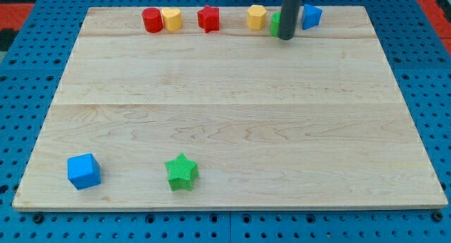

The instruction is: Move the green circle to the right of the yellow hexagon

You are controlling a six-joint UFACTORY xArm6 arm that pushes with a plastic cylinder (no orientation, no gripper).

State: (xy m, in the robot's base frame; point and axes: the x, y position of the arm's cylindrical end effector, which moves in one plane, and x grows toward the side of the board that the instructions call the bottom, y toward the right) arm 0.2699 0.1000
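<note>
The green circle (275, 22) sits near the view's top edge, mostly hidden behind my rod, just right of the yellow hexagon (256, 17). My tip (286, 37) rests on the board right against the green circle's right side. A blue block (311, 16) lies just right of the rod.
Along the view's top, a red circle (152, 20), a yellow block (171, 19) and a red star (208, 18) stand in a row. A blue cube (84, 170) and a green star (182, 172) lie at the bottom left of the wooden board (232, 116).
</note>
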